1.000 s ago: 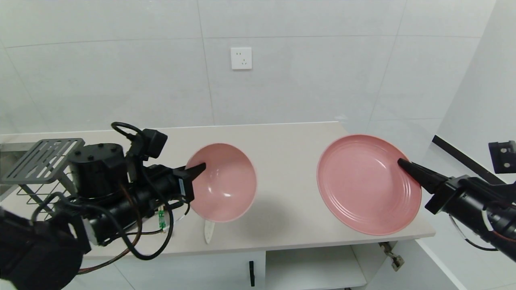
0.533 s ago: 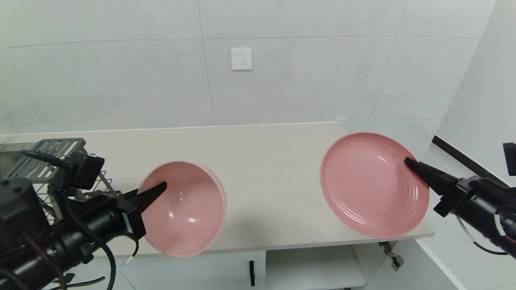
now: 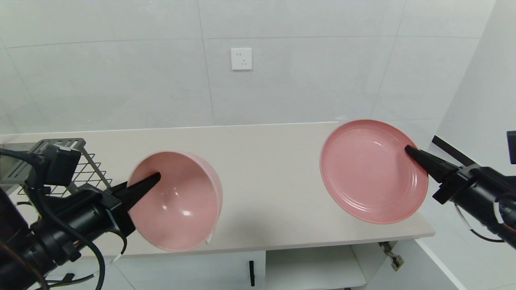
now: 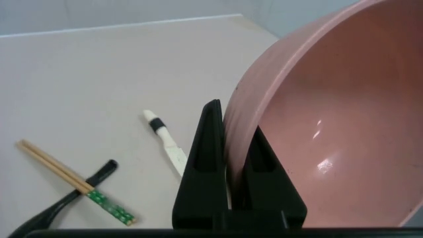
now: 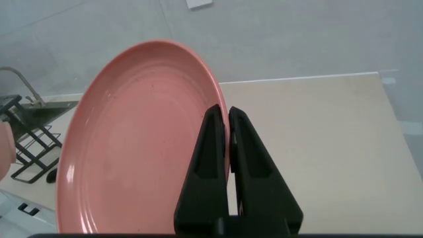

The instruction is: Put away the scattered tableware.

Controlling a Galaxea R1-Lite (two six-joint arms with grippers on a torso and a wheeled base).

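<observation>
Left hand point(image 3: 155, 177) is clamping shut on the rim of a deep, round, glossy pink bowl point(image 3: 181, 201), holding it tilted over the front edge of the beige tabletop point(image 3: 266, 169), beside a dark wire rack point(image 3: 82, 171). Right hand point(image 3: 408, 150) is pinching the rim of a round, ridged pink plate point(image 3: 369, 169), holding it tilted above the tabletop's right end. Light wooden chopsticks point(image 4: 66, 178) and a white-handled utensil point(image 4: 165, 139) are lying on the tabletop near the bowl.

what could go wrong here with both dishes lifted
1. The left gripper pinches the tilted bowl by its rim alone; it could slip or swing into the rack.
2. The right gripper holds the plate by one edge near the end of the counter; a slip might send it over the side.
</observation>
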